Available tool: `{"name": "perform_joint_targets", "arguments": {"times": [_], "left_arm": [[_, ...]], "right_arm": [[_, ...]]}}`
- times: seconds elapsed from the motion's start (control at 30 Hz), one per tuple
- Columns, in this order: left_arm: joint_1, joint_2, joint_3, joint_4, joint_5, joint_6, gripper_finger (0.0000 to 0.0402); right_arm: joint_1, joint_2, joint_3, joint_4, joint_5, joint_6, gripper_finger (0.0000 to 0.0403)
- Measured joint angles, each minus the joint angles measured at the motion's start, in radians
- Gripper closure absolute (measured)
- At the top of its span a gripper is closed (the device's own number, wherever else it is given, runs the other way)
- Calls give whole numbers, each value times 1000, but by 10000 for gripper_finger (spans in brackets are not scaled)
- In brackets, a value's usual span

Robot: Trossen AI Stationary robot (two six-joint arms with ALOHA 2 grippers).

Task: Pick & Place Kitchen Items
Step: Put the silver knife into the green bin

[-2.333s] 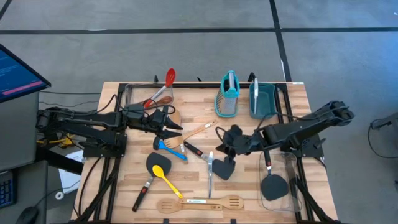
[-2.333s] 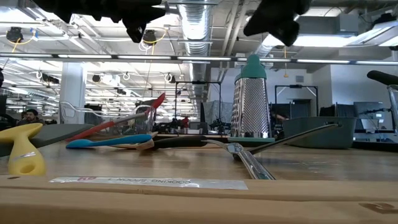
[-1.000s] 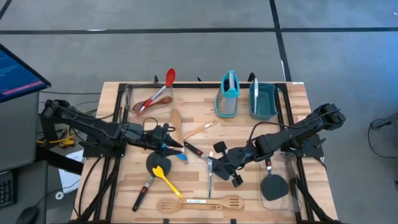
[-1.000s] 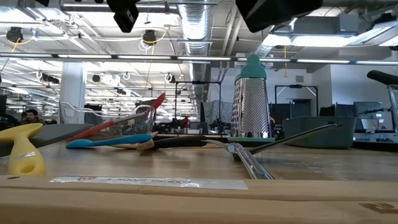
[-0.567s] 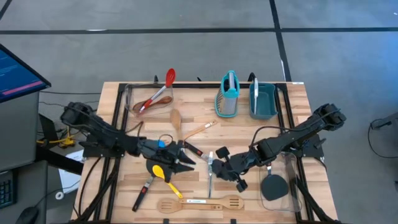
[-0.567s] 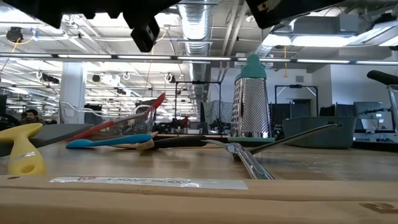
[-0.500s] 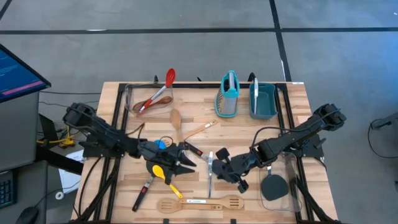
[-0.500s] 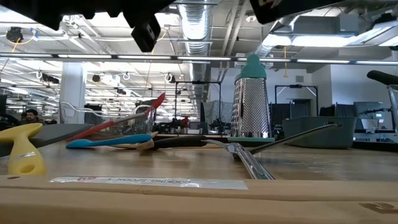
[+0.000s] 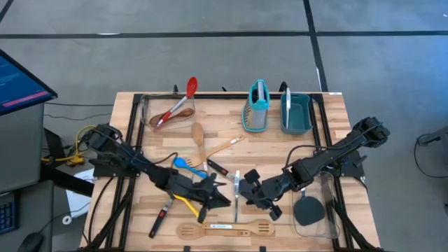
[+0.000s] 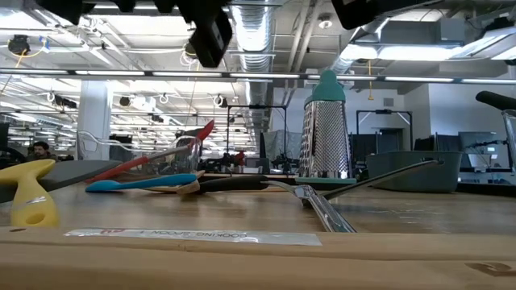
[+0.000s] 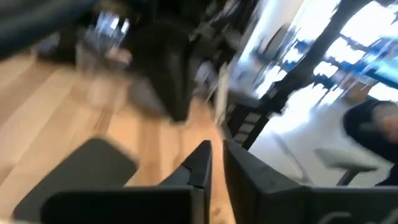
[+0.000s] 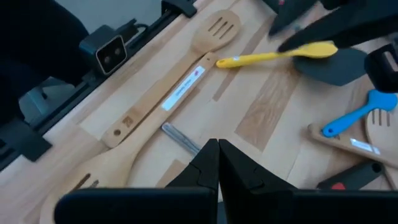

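Wooden slotted spoon and spatula lie end to end past the right gripper, its fingers pressed together. The high view shows the left gripper, nearly closed on nothing, over the yellow spoon at table's six o'clock; one grater stands at twelve.

1. This is a robotics lab or test hall, not a home kitchen.
2. Exposed silver ducts and long strip lights run across an open industrial ceiling.
3. The wooden desk stands on a bare grey concrete floor.
4. A computer monitor and loose cables sit beside it.
5. A person sits far back among workstations.
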Motion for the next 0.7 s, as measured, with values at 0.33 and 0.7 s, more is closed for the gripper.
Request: {"name": "perform_joint_targets", "arguments": {"times": [0.33, 0.7], "left_arm": [[10, 1, 41, -230, -25, -117, 400], [21, 9, 43, -371, -104, -170, 400]], "right_arm": [[-51, -44, -1, -89, 29, 0, 403], [-144, -250, -1, -125, 60, 19, 403]]}}
